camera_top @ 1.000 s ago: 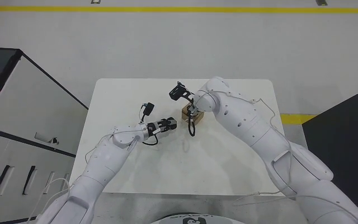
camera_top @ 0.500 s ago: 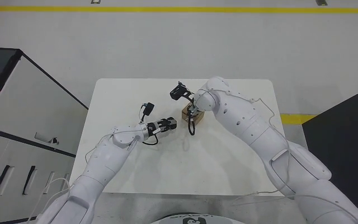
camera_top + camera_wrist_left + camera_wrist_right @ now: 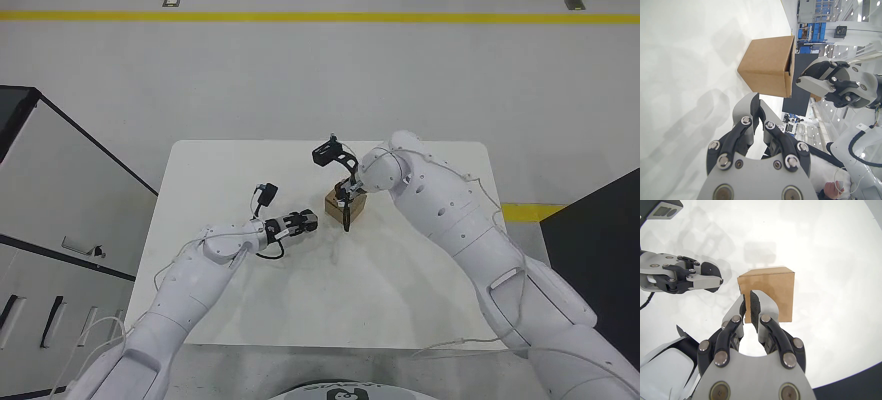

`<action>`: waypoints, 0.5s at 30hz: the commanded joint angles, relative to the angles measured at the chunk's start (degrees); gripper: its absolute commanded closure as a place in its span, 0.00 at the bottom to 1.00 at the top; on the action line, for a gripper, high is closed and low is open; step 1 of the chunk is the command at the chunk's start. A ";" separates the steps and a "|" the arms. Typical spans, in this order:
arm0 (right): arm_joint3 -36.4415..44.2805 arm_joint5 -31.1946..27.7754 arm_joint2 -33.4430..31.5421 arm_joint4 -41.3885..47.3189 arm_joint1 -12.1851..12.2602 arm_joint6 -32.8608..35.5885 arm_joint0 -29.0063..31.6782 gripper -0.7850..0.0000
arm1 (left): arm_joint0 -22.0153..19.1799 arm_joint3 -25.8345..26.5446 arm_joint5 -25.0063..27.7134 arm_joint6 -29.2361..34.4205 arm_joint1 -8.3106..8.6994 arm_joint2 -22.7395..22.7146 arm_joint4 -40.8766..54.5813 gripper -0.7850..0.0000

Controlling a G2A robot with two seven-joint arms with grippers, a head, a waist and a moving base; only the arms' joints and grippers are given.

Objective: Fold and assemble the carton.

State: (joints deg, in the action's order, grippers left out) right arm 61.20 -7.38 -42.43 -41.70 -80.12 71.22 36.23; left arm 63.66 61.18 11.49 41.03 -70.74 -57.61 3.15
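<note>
A small brown carton point(image 3: 357, 204) stands closed on the white table point(image 3: 400, 290), near the middle. In the left wrist view the carton point(image 3: 768, 70) shows a thin slit along one edge. My left gripper point(image 3: 313, 220) lies low on the table just beside it, shut and empty, a short gap away point(image 3: 756, 103). Above the carton point(image 3: 776, 289) hangs my right gripper point(image 3: 747, 294), fingers drawn together with nothing between them. From the left wrist view, the right gripper point(image 3: 800, 80) is clear of the box's top.
A dark cabinet point(image 3: 40, 150) stands off the table's left side, and a dark panel point(image 3: 600, 240) sits to the right. Bare table surface lies all around the carton.
The right arm has turned its wrist a little, its gripper still over the carton. The left arm has hardly moved.
</note>
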 commanded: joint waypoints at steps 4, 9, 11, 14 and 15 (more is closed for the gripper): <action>0.39 0.14 -1.96 1.36 0.57 -0.38 0.96 1.00 | -0.09 -0.05 -0.03 0.03 -0.05 -0.01 0.00 1.00; -0.21 -0.14 -2.20 2.39 0.60 -0.49 1.56 1.00 | -0.21 -0.06 -0.01 0.31 -0.07 0.00 -0.09 1.00; -0.70 -0.13 -1.99 2.52 0.49 -0.72 1.57 1.00 | -0.26 -0.10 -0.12 0.42 -0.09 -0.01 -0.04 1.00; -1.60 -0.26 -1.52 2.89 0.25 -0.96 1.45 1.00 | -0.30 -0.15 -0.14 0.48 -0.10 -0.04 -0.03 1.00; -1.92 -0.34 -1.37 3.09 0.15 -1.03 1.39 1.00 | -0.30 -0.20 -0.17 0.41 -0.10 -0.09 0.01 1.00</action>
State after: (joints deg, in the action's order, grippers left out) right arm 59.59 -7.65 -43.95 -38.76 -79.89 70.27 37.68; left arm 63.35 61.03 11.34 41.50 -70.84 -57.66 3.12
